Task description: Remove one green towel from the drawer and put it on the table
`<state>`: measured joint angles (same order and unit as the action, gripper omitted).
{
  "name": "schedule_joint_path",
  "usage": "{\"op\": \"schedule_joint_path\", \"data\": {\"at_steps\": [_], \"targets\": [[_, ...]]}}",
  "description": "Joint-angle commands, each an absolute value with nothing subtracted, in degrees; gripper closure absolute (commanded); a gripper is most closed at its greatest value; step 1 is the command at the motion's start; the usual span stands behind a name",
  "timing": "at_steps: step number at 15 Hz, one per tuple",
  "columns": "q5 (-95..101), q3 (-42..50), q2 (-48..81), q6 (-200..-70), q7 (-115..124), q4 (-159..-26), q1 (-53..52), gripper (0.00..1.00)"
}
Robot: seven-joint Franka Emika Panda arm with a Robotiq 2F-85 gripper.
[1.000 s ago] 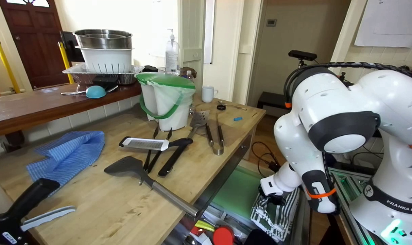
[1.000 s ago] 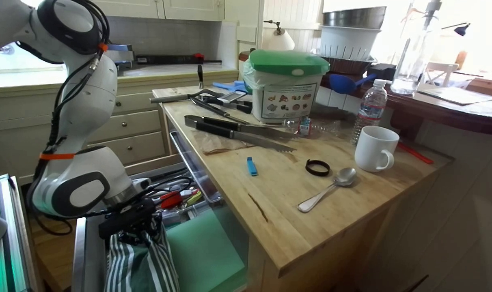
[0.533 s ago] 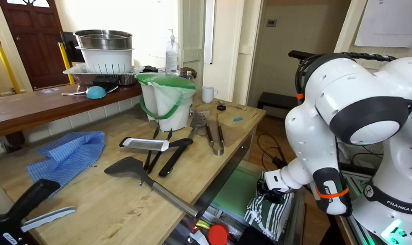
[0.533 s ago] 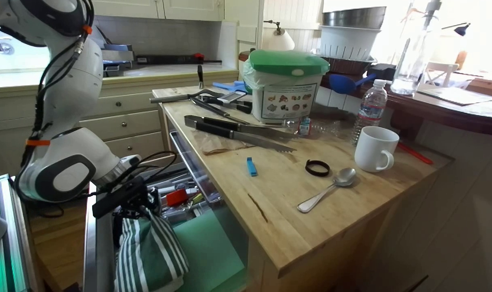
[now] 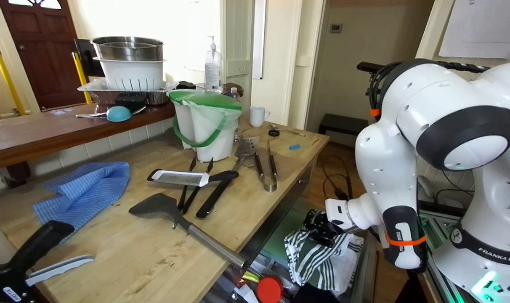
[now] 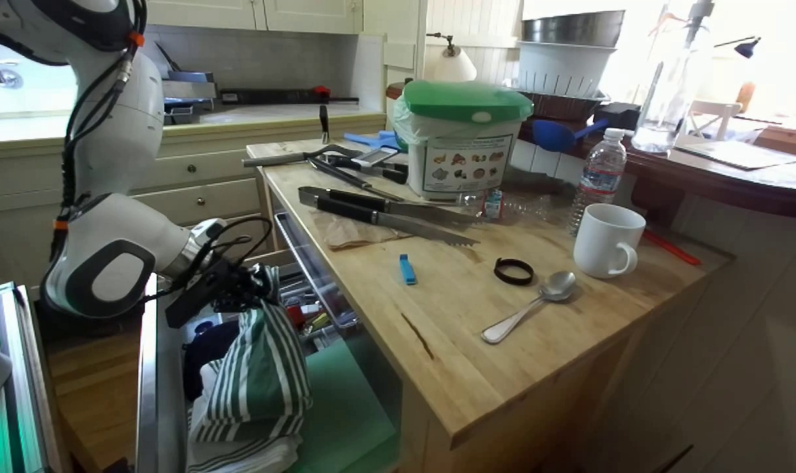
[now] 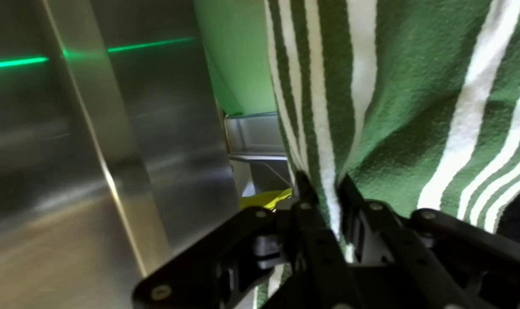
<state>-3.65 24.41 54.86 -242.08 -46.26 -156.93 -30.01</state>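
My gripper (image 7: 324, 186) is shut on a fold of the green towel with white stripes (image 7: 414, 103) in the wrist view. In both exterior views the gripper (image 5: 322, 227) (image 6: 250, 289) is above the open drawer (image 6: 147, 374), beside the table edge. The towel (image 5: 316, 267) (image 6: 266, 378) hangs from the jaws, its lower part still down in the drawer. Another white, dark-striped cloth (image 6: 263, 456) lies under it. The table (image 5: 107, 256) (image 6: 431, 328) stands beside the drawer.
A green sheet (image 6: 345, 394) lines part of the drawer. Utensils and a red lid (image 5: 269, 289) lie in it. On the table are a spatula (image 5: 187, 225), a grater (image 5: 183, 178), tongs (image 6: 385, 213), a white bin (image 6: 464, 154), a mug (image 6: 607, 240), a spoon (image 6: 529, 309) and a blue cloth (image 5: 86, 189).
My gripper has risen and shifted toward the table side, pulling the green towel up with it. The white cloth underneath and a dark blue item in the drawer now show.
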Motion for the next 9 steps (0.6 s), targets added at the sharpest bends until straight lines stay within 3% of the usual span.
{"op": "schedule_joint_path", "data": {"at_steps": [1,2,5,9], "targets": [[-3.0,28.3,42.2,-242.1,-46.1,-161.6,-34.9,0.96],[-4.1,24.2,40.1,-242.1,-50.6,-158.7,-29.0,0.96],[-1.1,23.5,30.3,-241.7,-51.9,-160.8,-26.5,0.96],[3.2,18.7,31.0,-243.7,-50.8,-157.9,-18.4,0.96]]}}
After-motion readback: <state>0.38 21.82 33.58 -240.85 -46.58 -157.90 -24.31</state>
